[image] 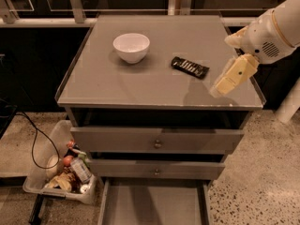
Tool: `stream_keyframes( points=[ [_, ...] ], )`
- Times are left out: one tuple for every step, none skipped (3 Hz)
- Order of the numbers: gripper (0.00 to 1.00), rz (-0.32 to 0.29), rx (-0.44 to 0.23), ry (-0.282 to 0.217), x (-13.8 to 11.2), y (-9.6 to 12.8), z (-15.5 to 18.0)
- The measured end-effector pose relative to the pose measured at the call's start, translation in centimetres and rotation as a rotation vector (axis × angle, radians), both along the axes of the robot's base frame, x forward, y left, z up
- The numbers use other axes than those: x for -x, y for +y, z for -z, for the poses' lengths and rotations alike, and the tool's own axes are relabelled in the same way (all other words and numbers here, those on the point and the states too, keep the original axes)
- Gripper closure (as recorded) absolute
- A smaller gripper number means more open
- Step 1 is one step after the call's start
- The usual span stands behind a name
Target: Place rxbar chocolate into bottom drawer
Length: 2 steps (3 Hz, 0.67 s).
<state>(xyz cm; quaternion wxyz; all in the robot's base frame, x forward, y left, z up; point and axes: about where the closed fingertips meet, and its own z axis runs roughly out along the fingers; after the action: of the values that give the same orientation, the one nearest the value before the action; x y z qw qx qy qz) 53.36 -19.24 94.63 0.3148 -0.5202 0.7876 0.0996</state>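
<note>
The rxbar chocolate (189, 67), a flat black bar with pale lettering, lies on the gray cabinet top (154, 86), right of centre. The gripper (228, 81), cream-coloured on a white arm, hovers above the top's right front area, a short way right of the bar and apart from it. It holds nothing that I can see. The bottom drawer (153, 203) is pulled out at the foot of the cabinet, its gray floor bare.
A white bowl (131, 47) stands on the top, left of the bar. Two upper drawers with small knobs (157, 144) are slightly ajar. A clear bin of food items (65, 170) sits on the floor at the left, with a black cable beside it.
</note>
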Motion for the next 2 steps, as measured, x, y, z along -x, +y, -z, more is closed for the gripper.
stream_keyframes(
  points=[
    [0.0, 0.015, -0.007, 0.031, -0.2, 0.5, 0.4],
    [0.0, 0.055, -0.045, 0.062, -1.8, 1.2, 1.5]
  ],
)
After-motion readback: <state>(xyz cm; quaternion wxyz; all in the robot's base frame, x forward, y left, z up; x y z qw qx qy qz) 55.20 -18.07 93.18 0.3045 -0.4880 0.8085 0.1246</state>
